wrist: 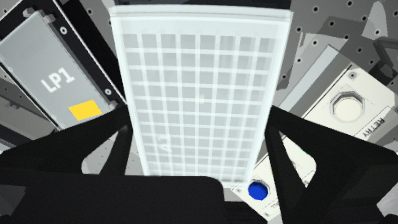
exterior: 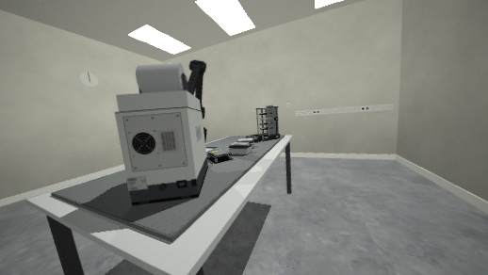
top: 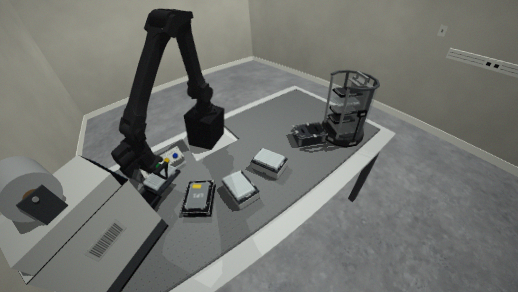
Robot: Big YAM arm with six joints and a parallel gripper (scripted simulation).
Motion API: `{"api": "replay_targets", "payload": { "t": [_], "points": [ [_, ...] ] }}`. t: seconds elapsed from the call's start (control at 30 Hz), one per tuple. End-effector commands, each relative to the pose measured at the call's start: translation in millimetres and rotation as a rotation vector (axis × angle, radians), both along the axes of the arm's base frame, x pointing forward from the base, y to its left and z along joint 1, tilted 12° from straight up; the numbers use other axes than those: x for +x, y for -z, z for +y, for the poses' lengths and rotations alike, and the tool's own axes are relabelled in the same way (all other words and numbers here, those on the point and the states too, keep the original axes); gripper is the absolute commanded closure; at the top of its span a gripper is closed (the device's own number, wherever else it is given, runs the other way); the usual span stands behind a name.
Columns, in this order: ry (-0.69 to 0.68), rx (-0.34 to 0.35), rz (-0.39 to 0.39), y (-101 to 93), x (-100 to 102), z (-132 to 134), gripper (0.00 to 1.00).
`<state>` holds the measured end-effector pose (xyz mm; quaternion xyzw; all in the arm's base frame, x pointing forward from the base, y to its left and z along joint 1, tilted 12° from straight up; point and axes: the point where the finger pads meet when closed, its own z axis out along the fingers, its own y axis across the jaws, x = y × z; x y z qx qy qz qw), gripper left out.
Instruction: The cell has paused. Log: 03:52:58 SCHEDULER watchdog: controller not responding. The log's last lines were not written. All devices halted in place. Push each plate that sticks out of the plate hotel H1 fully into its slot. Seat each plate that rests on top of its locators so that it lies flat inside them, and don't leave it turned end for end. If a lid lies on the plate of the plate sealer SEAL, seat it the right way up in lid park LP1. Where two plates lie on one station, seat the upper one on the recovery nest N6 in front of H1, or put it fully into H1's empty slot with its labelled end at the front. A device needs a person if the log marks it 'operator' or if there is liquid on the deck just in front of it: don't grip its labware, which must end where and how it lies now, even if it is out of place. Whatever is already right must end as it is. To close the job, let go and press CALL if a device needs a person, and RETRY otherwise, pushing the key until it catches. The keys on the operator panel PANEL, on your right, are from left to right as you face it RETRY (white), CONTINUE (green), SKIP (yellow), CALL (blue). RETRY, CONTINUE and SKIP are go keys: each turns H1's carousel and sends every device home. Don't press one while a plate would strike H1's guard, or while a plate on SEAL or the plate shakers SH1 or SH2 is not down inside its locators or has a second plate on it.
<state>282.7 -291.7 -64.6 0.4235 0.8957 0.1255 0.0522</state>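
At the far left of the worktop (top: pixel 280 220) stands a big grey machine (top: pixel 95 215) with a white roll (top: pixel 20 180) on its top. Just beside its right side, the black arm (top: pixel 150 75) bends down low. Its claw (top: pixel 159 175) hangs near the worktop, between the machine and a small key panel (top: pixel 176 159).

In the wrist view the claw (wrist: pixel 199 125) is closed on a lid. Its two dark fingers lie against the long sides of this clear lid (wrist: pixel 200 95) with a grid pattern. The claw has hold of this lid across its short width, and the lid hangs above the worktop. Below and to the left of the lid lies a grey tray in a black frame (wrist: pixel 40 60), marked LP1, with a yellow patch (wrist: pixel 85 110) at one end. The lid is beside this tray and not over it. To the right of the lid the panel shows a white key (wrist: pixel 347 106) marked RETRY, and a blue key (wrist: pixel 257 190) shows near the lid's lower corner.

Further right in the top view, the LP1 tray (top: pixel 198 197) lies flat. After it come two low boxes, each one with a pale plate on top (top: pixel 240 188) (top: pixel 269 162). Near the right end a dark low stand (top: pixel 309 134) sits just in front of a round tower of shelves (top: pixel 331 95). How the plates lie in the tower is too small to tell.
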Motion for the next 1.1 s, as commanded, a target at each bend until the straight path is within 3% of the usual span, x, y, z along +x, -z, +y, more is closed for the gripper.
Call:
{"api": "replay_targets", "payload": {
  "t": [0.0,1.07],
  "points": [
    [0.003,-0.023,-0.022,-2.5,15,-10,0.16],
    [0.004,-0.007,-0.01,5.9,7,1,0.16]
  ]
}}
